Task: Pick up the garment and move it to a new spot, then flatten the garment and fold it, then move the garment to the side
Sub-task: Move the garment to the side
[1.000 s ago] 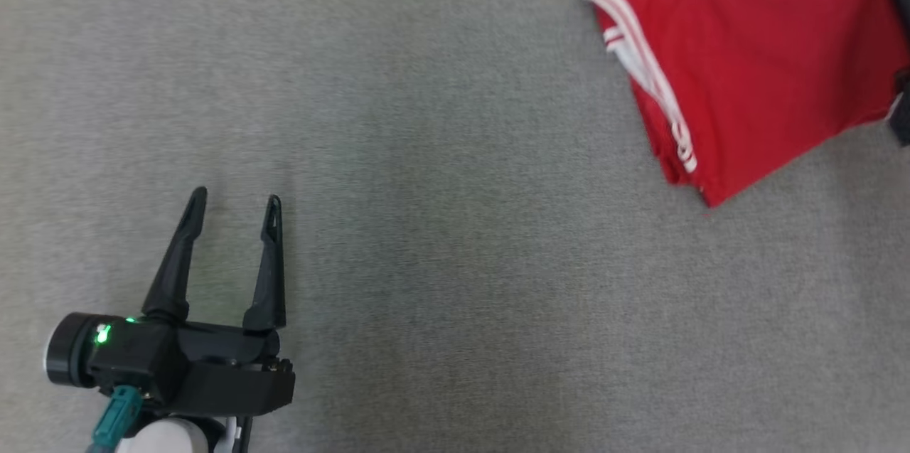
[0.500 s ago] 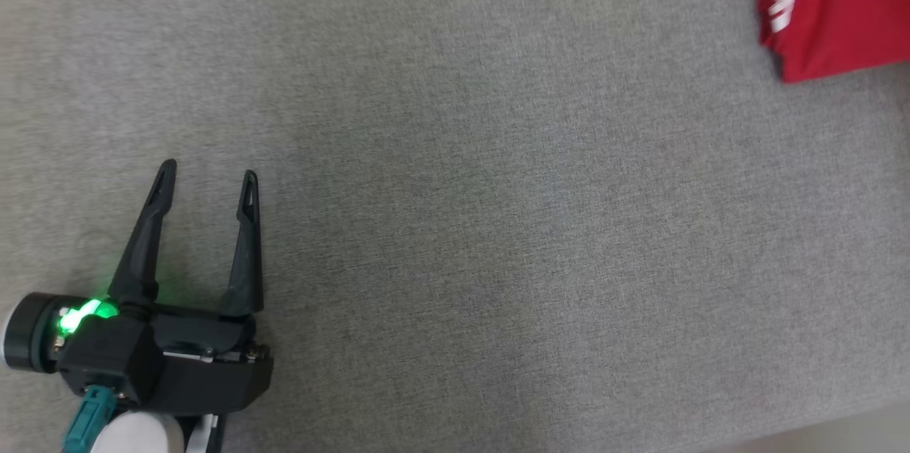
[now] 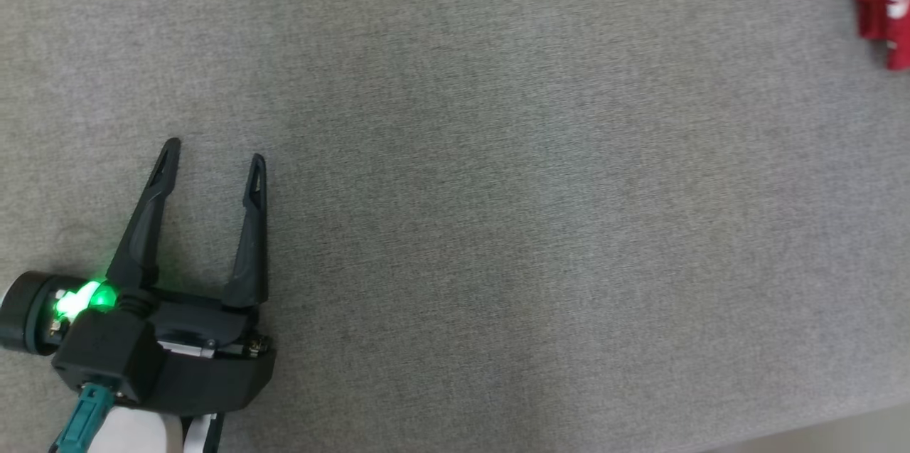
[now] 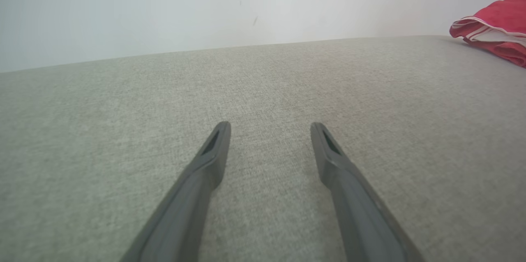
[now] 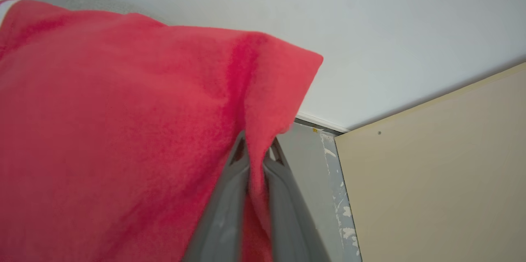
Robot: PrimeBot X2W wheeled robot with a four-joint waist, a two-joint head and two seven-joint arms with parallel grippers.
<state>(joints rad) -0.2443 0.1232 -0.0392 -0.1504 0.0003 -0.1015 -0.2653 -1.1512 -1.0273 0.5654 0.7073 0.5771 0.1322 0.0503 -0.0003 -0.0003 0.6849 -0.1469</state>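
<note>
The garment (image 3: 885, 5) is red with white stripes, and just a sliver of it shows at the head view's top right edge. In the left wrist view it lies folded at the far right of the grey surface as a red bundle (image 4: 495, 31). My right gripper (image 5: 257, 147) is shut on a pinched fold of the red cloth (image 5: 123, 130), which spreads to the left of its fingers. My left gripper (image 3: 212, 154) stands open at the lower left of the head view, low over the grey fabric with nothing between its fingers (image 4: 213, 151).
A grey woven surface (image 3: 498, 190) spreads under both arms, its near edge showing at the head view's bottom right corner. A pale wall (image 4: 205, 7) rises behind it. The right wrist view shows a beige panel (image 5: 431, 171) and a strip of grey floor (image 5: 312, 163).
The garment has slid right, from a large red shape at top right to a sliver at the edge. The left gripper stays open at lower left; the camera may have shifted.
</note>
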